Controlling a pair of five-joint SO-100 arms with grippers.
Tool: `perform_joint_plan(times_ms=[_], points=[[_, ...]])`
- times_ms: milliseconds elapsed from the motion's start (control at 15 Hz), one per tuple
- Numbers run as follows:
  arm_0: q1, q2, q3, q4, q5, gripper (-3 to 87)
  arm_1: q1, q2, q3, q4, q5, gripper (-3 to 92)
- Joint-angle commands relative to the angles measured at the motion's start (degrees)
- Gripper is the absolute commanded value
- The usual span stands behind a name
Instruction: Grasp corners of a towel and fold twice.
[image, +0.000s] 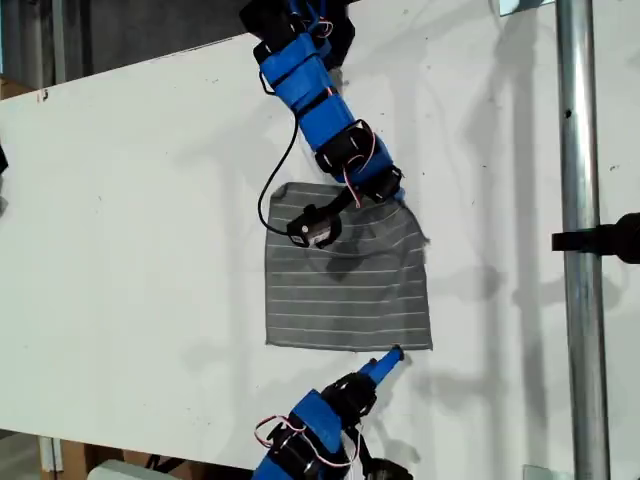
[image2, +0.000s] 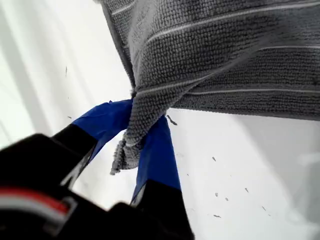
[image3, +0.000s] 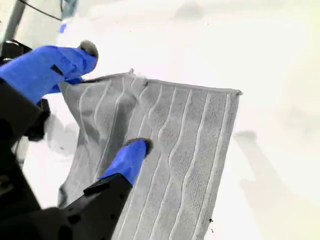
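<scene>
Towel (image: 345, 290) lies mostly flat in the middle of the white table (image: 130, 250) in the exterior view, stripes running across the frame, with its upper right part drawn in and rumpled. One arm reaches down from the top edge of that view to the cloth's upper right; another comes up from the bottom edge, its blue tip just at the lower hem near the lower right. Your first gripper (image2: 136, 132) is clamped on one corner (image2: 125, 150), the terry bunched between the blue fingers (image2: 157, 150) and the stripes converging into the pinch, with cloth beside it raised off the table. Your second gripper (image3: 114, 97) stands wide apart, one finger over the fabric and the other at the far hem, holding nothing. Expect the cloth to be light, soft and limp: it will probably sag, drag and wrinkle, and it already ripples under the second gripper. You would do best to take it right at a squared tip, pinching deep enough that the pile does not slide out.
</scene>
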Motion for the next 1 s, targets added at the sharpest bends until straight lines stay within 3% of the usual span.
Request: perform_joint_plan(times_ms=[0, 333, 600, 933], points=[[-1.0, -4.5, -1.2, 0.7, -3.6, 28.7, 0.5, 1.5, -0.2, -1.1, -0.5, -0.2], [0.5, -28.6, -20.4, 9.1, -8.9, 26.6, 0.5, 1.2, 0.3, -1.8, -0.5, -0.2], [2.5, -35.3, -24.7, 6.2, -10.1, 23.6, 0.4, 1.2, 0.5, -2.2, -0.5, -0.2], [4.7, -46.4, -24.9, 4.1, -14.4, 28.1, 0.4, 1.2, 0.7, -2.6, -0.5, -0.2]])
